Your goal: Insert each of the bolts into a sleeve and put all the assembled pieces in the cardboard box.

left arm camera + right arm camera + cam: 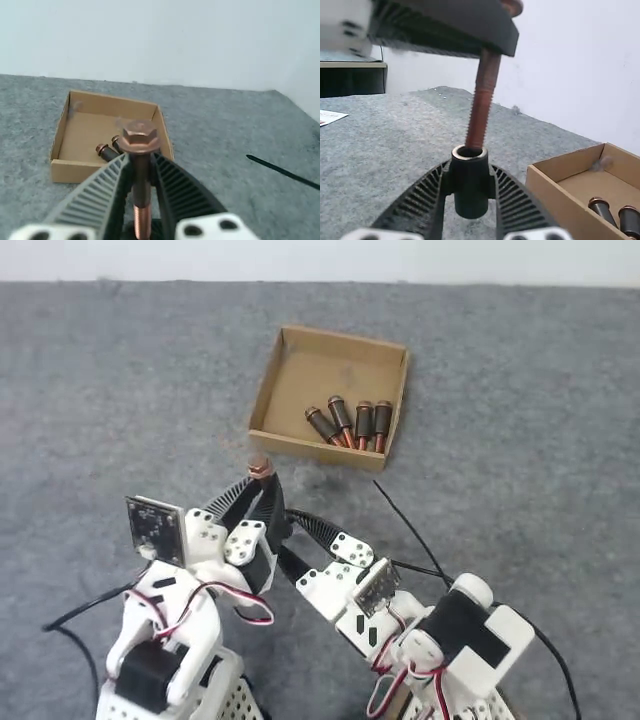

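Insertion step, bolt tip at sleeve mouth. Keep shank plumb over bore, lower slowly, hold sleeve steady, avoid snagging threads on rim. Left gripper clenched on bolt shank below head. Right gripper clamped round upright sleeve. Both just near side of cardboard box. Four assembled pieces already inside, right half.

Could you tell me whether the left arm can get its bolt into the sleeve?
Probably yes: the bolt hangs with its tip at the open mouth of the sleeve, nothing between them.
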